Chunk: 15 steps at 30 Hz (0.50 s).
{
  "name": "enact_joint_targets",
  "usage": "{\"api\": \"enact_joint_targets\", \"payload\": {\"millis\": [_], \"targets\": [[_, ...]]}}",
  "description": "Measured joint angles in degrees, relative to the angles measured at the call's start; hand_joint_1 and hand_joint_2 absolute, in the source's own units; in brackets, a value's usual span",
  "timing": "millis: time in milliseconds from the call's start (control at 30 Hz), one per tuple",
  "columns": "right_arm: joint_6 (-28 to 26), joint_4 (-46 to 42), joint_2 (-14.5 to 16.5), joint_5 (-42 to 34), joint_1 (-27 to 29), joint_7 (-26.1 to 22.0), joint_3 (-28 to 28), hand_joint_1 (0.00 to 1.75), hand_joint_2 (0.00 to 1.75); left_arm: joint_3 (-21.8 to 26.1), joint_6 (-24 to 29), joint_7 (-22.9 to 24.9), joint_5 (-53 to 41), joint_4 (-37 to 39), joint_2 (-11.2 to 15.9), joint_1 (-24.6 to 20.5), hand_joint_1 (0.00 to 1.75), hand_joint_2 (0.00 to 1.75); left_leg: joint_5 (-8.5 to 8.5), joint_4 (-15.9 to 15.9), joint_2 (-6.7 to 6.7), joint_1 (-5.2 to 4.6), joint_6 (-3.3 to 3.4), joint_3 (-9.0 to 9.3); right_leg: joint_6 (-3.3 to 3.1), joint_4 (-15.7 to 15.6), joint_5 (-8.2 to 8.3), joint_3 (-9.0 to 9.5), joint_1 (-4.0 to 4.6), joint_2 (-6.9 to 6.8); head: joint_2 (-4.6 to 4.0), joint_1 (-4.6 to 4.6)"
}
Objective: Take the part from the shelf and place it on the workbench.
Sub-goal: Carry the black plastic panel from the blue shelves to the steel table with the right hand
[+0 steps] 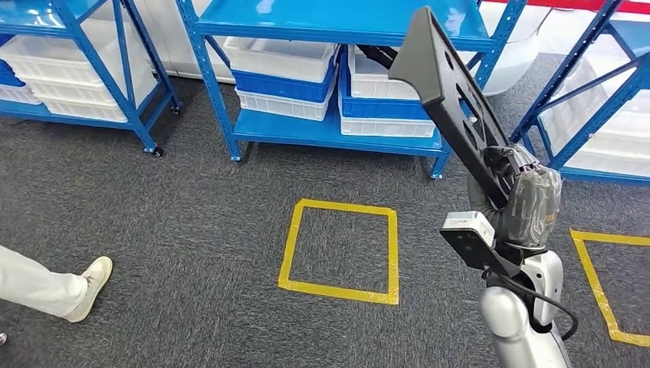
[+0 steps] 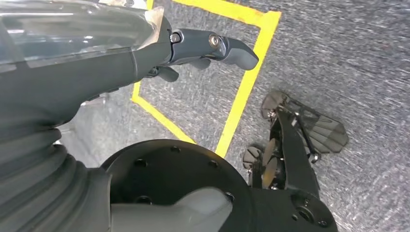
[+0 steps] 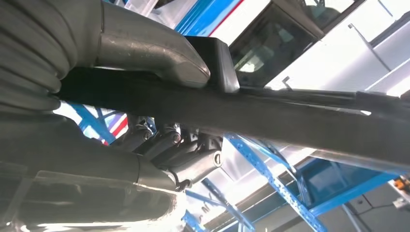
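Observation:
A flat black part with cut-out slots stands tilted in the air at the right, its top edge up near the blue shelf. My right hand grips its lower end. In the right wrist view the thumb presses on one face of the black part and the fingers curl under the other face. My left hand hangs over the grey carpet, fingers loosely extended, holding nothing.
Blue shelving with white and blue bins stands across the back. A yellow tape square marks the carpet in the middle, another at the right. A person's leg and white shoe are at the left.

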Motion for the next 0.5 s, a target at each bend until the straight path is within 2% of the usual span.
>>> {"api": "enact_joint_targets", "payload": {"millis": [33,100,133,167,233,267,300,333,367,400,433,467,500], "targets": [[0.0,0.0,0.0,0.0,0.0,0.0,0.0,1.75,1.75,0.0,0.0,0.0,0.0,0.0,-0.1,-0.1,0.0,1.75,0.14,-0.2,0.68,0.01,0.3,-0.13,0.39,0.0,0.14,-0.36,-0.04,0.42,0.0,-0.04],[0.0,0.0,-0.1,0.0,0.0,0.0,-0.1,1.75,1.75,0.0,0.0,0.0,0.0,0.0,-0.1,-0.1,0.0,1.75,0.61,-0.8,2.05,0.09,1.12,-0.29,0.81,1.7,-0.68,-1.73,0.03,-0.78,0.01,0.15],[0.0,0.0,-0.1,0.0,0.0,0.0,-0.1,1.75,1.75,0.0,0.0,0.0,0.0,0.0,-0.1,-0.1,0.0,1.75,0.86,-1.0,2.76,0.16,1.53,-0.42,0.78,4.1,-1.95,-3.06,0.11,-1.9,0.0,0.33],[-0.1,0.0,-0.1,0.0,0.0,0.0,-0.1,1.75,1.75,0.0,0.0,0.0,0.0,0.0,-0.1,-0.1,0.0,1.75,1.0,-1.0,3.44,0.07,1.78,-0.61,0.65,7.9,-3.69,-4.86,0.1,-3.04,0.0,0.5],[-0.1,0.0,-0.1,0.0,0.1,0.0,-0.1,1.75,1.75,0.0,0.0,0.0,0.0,0.0,-0.1,0.0,0.0,1.75,1.16,-1.0,4.89,-0.05,1.99,-1.01,0.69,15.8,-6.72,-8.43,0.01,-3.72,0.0,0.75],[-0.1,0.0,-0.1,0.0,0.2,0.0,-0.1,1.75,1.75,0.0,0.0,0.0,0.0,0.0,-0.1,0.1,0.0,1.75,1.21,-1.0,5.6,-0.08,2.01,-1.12,0.98,17.7,-7.2,-9.15,-0.06,-3.8,0.01,0.79],[-0.1,0.0,-0.2,0.0,0.2,0.0,-0.1,1.75,1.75,0.0,0.0,0.0,0.0,0.0,-0.1,0.1,0.0,1.75,1.25,-1.0,6.28,-0.08,2.0,-1.15,1.46,16.8,-6.61,-8.45,-0.15,-4.0,0.01,0.86],[-0.1,0.0,-0.2,0.0,0.3,0.0,-0.1,1.75,1.75,0.0,0.0,0.0,0.0,0.0,-0.2,0.1,0.0,1.75,1.27,-1.0,6.92,-0.08,1.96,-1.12,1.99,13.7,-5.33,-6.66,-0.24,-4.42,0.0,0.89],[-0.1,0.0,-0.2,0.0,0.2,0.0,-0.1,1.75,1.75,0.0,0.0,0.0,0.0,0.0,-0.2,0.0,0.0,1.75,1.26,-0.9,7.47,-0.12,1.83,-1.06,2.45,9.2,-3.69,-4.1,-0.3,-5.52,0.0,0.94],[-0.1,0.0,-0.2,0.0,0.2,0.0,-0.1,1.75,1.75,0.0,0.0,0.0,0.0,0.0,-0.2,0.0,0.0,1.75,1.2,-0.8,8.01,-0.29,1.6,-1.05,2.61,4.9,-2.31,-1.77,-0.27,-6.88,-0.01,0.99],[-0.1,0.0,-0.1,0.0,0.1,0.0,-0.1,1.75,1.75,0.0,0.0,0.0,0.0,0.0,-0.2,0.0,0.0,1.75,1.18,-0.7,8.46,-0.46,1.29,-1.05,2.42,2.1,-1.42,-0.27,-0.19,-7.78,-0.01,0.97],[-0.1,0.0,-0.1,0.0,0.1,0.0,-0.1,1.75,1.75,0.0,0.0,0.0,0.0,0.0,-0.2,0.0,0.0,1.75,1.18,-0.6,8.9,-0.62,0.93,-1.07,2.04,0.5,-0.97,0.36,-0.08,-8.37,-0.01,0.96],[-0.1,0.0,-0.2,0.0,0.1,0.0,-0.1,1.75,1.75,0.0,0.0,0.0,0.0,0.0,-0.2,-0.1,0.0,1.75,1.21,-0.6,9.37,-0.7,0.6,-1.07,1.54,0.3,-0.88,0.13,0.04,-8.11,-0.01,0.95]]}}
